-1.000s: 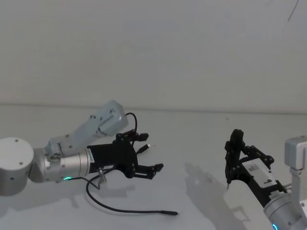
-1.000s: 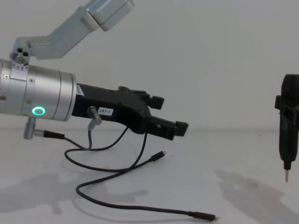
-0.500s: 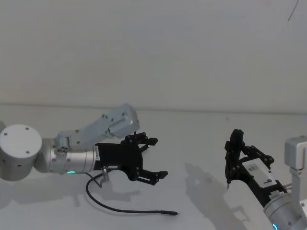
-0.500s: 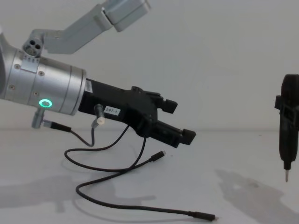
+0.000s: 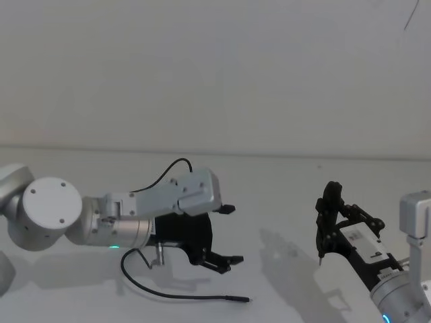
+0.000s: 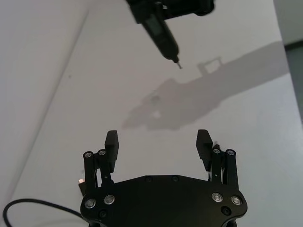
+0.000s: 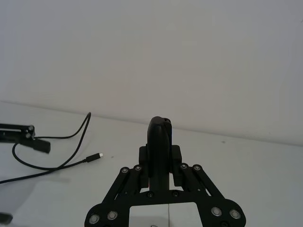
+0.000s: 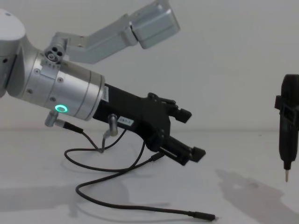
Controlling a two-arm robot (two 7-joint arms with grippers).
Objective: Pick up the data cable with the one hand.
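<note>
While the right gripper [image 5: 333, 219] idles at right clamping a pen-like tool [image 8: 288, 126], the left gripper [image 8: 190, 134], spread wide and empty, tilts down to straddle the data cable [image 8: 154, 210] on the table [image 8: 243, 196].

Left hand [image 8: 191, 134]: black, two jaws, small white label, silver screws along linkage. Left wrist [image 8: 70, 95]: fat silver cylinder, green glowing ring, short dark wire [image 8: 74, 128] plugged at side. Left forearm link [image 8: 140, 25]: pale grey, boxy. Right hand [image 7: 160, 158]: black, silver screws, white plate.
</note>
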